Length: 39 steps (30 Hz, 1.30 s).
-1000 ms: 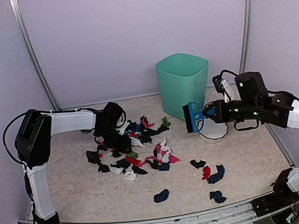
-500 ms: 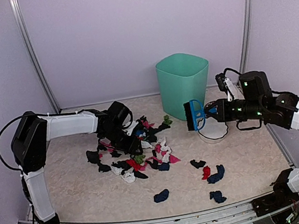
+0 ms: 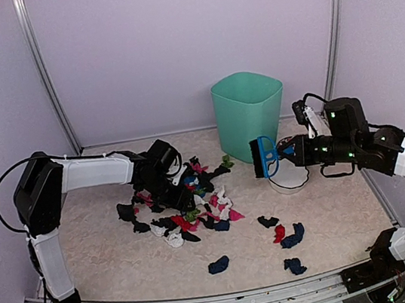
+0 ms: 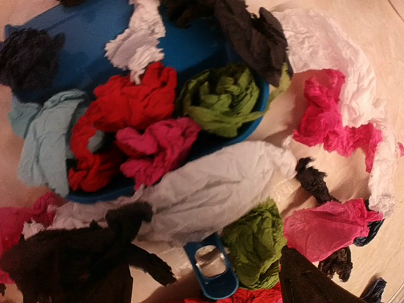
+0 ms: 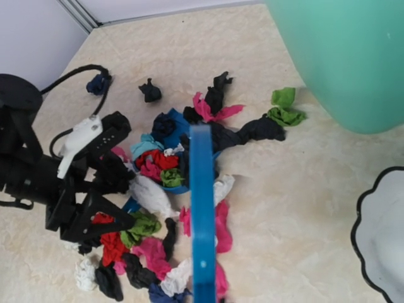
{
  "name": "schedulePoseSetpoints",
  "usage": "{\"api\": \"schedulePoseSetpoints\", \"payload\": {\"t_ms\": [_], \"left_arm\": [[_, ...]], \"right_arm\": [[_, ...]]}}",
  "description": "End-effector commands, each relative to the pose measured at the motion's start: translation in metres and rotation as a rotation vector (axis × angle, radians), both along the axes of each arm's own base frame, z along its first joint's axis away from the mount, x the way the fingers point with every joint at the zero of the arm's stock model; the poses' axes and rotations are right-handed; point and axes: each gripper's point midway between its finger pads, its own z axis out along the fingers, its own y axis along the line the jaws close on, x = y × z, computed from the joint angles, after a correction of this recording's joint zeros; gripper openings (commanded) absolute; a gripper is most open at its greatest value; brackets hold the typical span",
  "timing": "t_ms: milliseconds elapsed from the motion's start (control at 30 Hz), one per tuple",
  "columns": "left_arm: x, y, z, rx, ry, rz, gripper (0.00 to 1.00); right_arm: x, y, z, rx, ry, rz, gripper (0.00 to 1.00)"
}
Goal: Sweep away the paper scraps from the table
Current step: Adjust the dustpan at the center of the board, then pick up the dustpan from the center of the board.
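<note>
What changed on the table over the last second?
Left claw slid right, deeper into the paper scraps, nudging some of them and the loaded blue dustpan along. It is open, not holding the dustpan. Right claw barely shifted, still shut on the blue brush. Green bin, bowl and the front scraps stayed put.

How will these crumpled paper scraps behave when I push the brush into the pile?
Probably light and springy: the paper scraps look loosely crumpled, so they may scatter or ride over the brush. Those heaped in the dustpan could spill if jolted.
</note>
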Motion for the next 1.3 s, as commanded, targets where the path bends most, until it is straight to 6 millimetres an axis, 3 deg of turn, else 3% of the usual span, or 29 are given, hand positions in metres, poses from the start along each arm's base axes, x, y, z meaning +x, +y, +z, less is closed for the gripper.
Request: {"api": "schedulePoseSetpoints", "payload": {"t_ms": [0, 367, 500, 667, 767, 933, 1100, 1267], "left_arm": [[0.018, 0.023, 0.022, 0.02, -0.088, 0.094, 0.81], [0.058, 0.063, 0.052, -0.067, -0.14, 0.192, 0.89], [0.044, 0.044, 0.08, -0.139, -0.154, 0.146, 0.89], [0.01, 0.014, 0.09, -0.221, -0.095, 0.114, 0.82], [-0.011, -0.003, 0.083, -0.211, -0.068, 0.101, 0.78], [-0.025, -0.012, 0.056, -0.122, -0.046, 0.123, 0.67], [-0.018, -0.008, 0.03, -0.037, -0.041, 0.205, 0.58], [-0.016, -0.01, 0.013, 0.03, -0.03, 0.265, 0.57]], "right_arm": [[0.002, -0.005, 0.0, -0.009, -0.012, -0.013, 0.0], [0.0, -0.009, 0.002, -0.01, -0.011, -0.026, 0.0], [-0.001, -0.012, 0.003, -0.01, -0.014, -0.036, 0.0], [0.0, -0.011, 0.0, -0.016, -0.006, -0.037, 0.0], [0.001, -0.01, -0.003, -0.023, 0.0, -0.035, 0.0], [0.003, -0.007, -0.006, -0.024, 0.004, -0.025, 0.0], [0.003, -0.006, -0.005, -0.028, 0.0, -0.022, 0.0], [0.004, -0.009, -0.006, -0.044, -0.002, -0.032, 0.0]]}}
